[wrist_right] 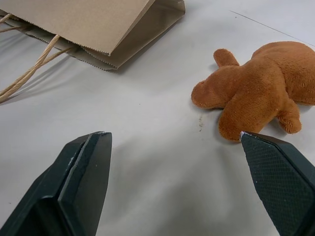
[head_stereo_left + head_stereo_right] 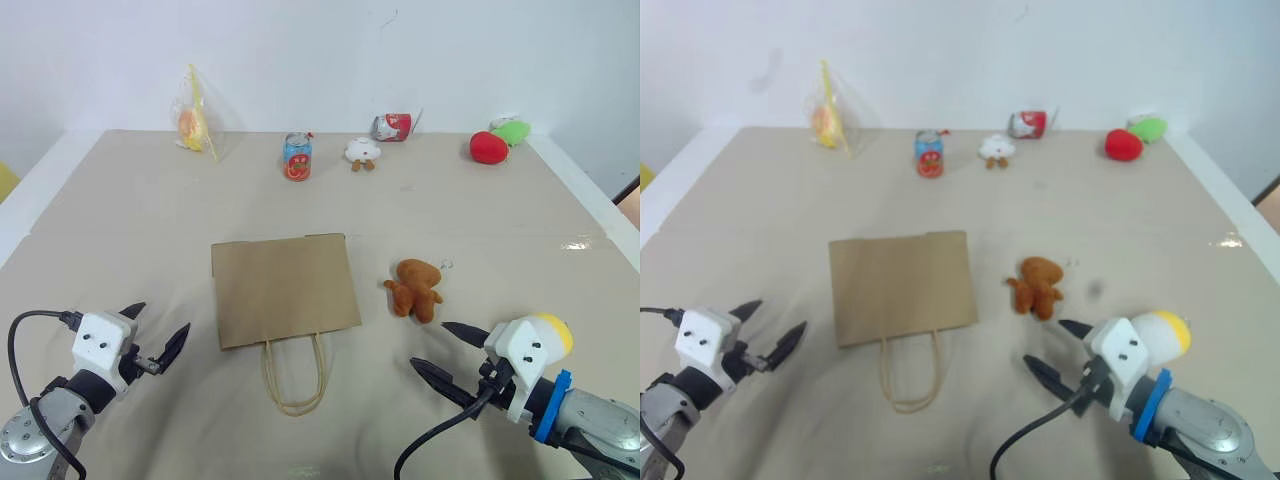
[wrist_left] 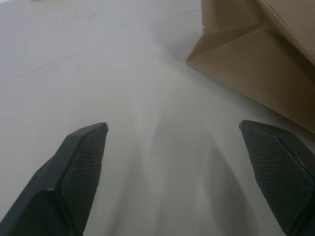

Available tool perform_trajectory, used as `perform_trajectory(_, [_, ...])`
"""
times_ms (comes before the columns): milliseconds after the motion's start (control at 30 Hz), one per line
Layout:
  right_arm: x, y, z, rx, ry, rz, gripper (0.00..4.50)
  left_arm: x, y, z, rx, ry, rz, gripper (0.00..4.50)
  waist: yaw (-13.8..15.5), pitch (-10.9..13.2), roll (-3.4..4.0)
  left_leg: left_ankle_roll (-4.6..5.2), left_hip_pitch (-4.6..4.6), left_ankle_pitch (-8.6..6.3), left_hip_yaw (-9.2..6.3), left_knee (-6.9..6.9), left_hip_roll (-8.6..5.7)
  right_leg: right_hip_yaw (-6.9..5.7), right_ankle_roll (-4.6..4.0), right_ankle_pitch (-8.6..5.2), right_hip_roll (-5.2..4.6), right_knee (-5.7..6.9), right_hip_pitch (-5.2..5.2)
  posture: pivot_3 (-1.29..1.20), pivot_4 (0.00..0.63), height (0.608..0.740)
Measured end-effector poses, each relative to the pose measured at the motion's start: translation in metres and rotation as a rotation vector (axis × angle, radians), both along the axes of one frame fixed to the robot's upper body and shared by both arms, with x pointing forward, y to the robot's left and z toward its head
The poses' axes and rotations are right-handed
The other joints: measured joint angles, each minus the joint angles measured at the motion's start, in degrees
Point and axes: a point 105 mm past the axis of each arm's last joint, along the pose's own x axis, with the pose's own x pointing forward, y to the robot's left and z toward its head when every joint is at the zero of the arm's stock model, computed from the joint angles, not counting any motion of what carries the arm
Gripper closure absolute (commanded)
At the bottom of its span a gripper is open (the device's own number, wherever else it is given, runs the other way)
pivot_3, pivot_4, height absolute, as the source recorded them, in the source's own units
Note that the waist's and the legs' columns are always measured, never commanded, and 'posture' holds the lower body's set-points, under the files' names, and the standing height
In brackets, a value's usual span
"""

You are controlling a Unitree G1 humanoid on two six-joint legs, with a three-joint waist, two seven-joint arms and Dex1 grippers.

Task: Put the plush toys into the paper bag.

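Jaws agape; 2 plush toys (image 2: 416,288), 1 bag (image 2: 284,289).

Head cameras look down the table (image 2: 120,210); wrist cameras skim it, sharing the paper bag (image 2: 283,288).

White wrist housings, black textured jaws, black cables

Bare table (image 2: 150,230) surrounds the flat paper bag (image 2: 285,288); brown bear (image 2: 415,288) unobstructed (clutter far back).
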Motion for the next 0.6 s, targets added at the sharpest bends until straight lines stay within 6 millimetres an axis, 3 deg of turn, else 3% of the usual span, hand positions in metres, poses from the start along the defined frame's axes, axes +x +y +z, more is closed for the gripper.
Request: perform_trajectory(600, [0.001,0.006,0.000,0.003,0.009,0.041,0.00,-0.004,-0.019,0.001,-0.018,0.015,-0.078,0.08,0.0,0.0,0.00,0.00,0.00,0.00,-0.07,0.00,0.00,-0.08,-0.02,-0.01,0.00,0.01,0.03,0.00,0.150,0.740])
